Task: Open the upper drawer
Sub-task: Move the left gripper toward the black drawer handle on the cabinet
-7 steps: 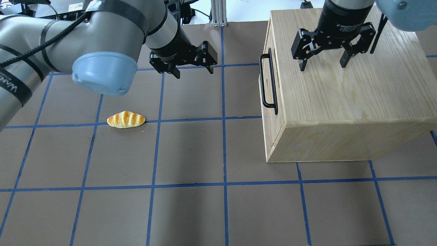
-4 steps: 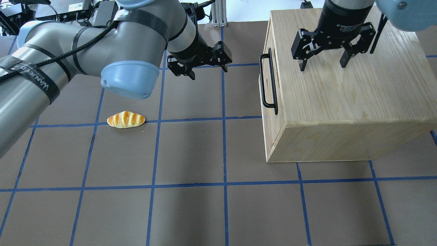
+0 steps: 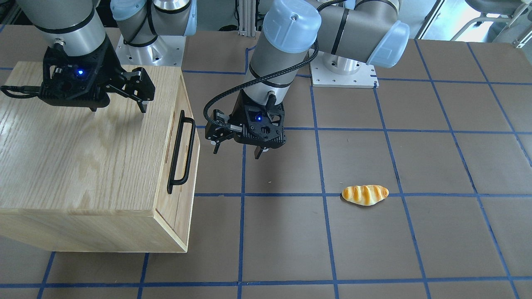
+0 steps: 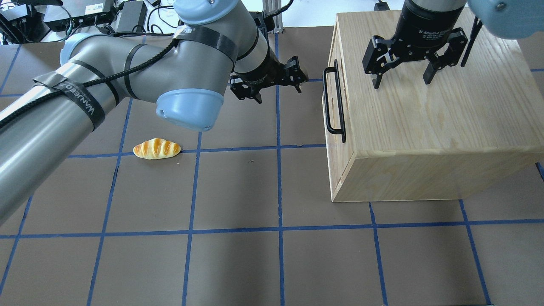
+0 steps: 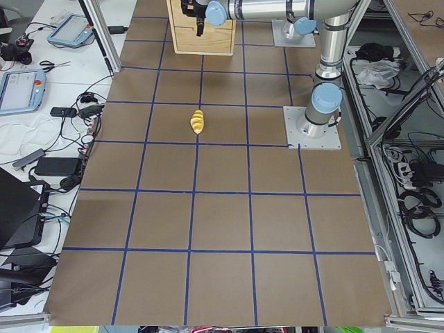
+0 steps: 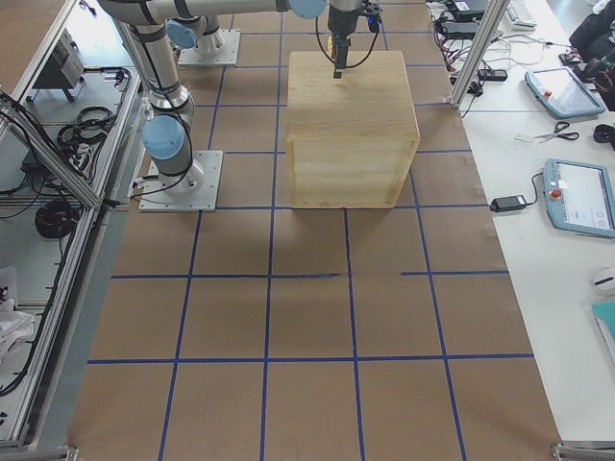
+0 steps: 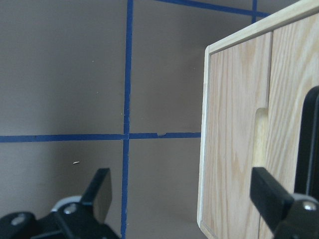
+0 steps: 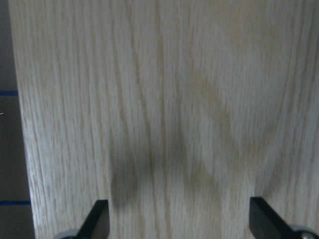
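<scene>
The upper drawer [image 4: 335,42] sits flush in the oak cabinet [image 4: 425,119], at the top of its front face. Its black bar handle [image 4: 334,102] also shows in the front-facing view [image 3: 181,151] and at the right edge of the left wrist view [image 7: 310,139]. My left gripper [image 4: 278,94] is open and empty. It hangs well above the table, a short way in front of the handle, also seen in the front-facing view [image 3: 237,153]. My right gripper [image 4: 402,83] is open and empty, hovering over the cabinet's top.
A toy bread roll [image 4: 157,148] lies on the brown table to the left of the cabinet, in front of my left arm's elbow. Blue tape lines grid the table. The cabinet also shows in the front-facing view [image 3: 75,158].
My left arm has swung right, bringing its open gripper closer to the cabinet's front and handle. The right gripper, the cabinet and the bread have not moved.
</scene>
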### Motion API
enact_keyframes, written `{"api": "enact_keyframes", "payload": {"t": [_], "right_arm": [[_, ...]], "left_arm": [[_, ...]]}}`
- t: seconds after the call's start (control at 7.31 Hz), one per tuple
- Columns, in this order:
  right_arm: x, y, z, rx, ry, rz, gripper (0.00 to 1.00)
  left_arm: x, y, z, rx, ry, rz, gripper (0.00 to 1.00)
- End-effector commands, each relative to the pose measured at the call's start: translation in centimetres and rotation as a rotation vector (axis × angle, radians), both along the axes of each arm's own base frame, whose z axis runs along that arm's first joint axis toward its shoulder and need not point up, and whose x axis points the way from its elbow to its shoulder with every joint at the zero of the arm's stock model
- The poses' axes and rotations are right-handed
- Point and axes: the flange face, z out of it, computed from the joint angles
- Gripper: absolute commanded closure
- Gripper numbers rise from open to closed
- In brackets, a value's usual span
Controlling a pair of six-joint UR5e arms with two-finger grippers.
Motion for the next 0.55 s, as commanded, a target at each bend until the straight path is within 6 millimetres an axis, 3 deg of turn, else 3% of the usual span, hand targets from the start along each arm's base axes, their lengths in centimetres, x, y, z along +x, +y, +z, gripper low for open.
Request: {"api": "enact_keyframes", "payload": {"t": [0.0, 0.41], "right_arm": [[0.0, 0.0, 0.02, 0.0, 0.0, -0.001, 0.0], [0.0, 0.0, 0.02, 0.0, 0.0, 0.0, 0.0]], "left_arm": [[-1.77, 0.86, -0.08, 0.002, 0.025, -0.027, 0.0], [-2.71, 1.32, -0.25, 0.019, 0.053, -0.033, 0.0]]}}
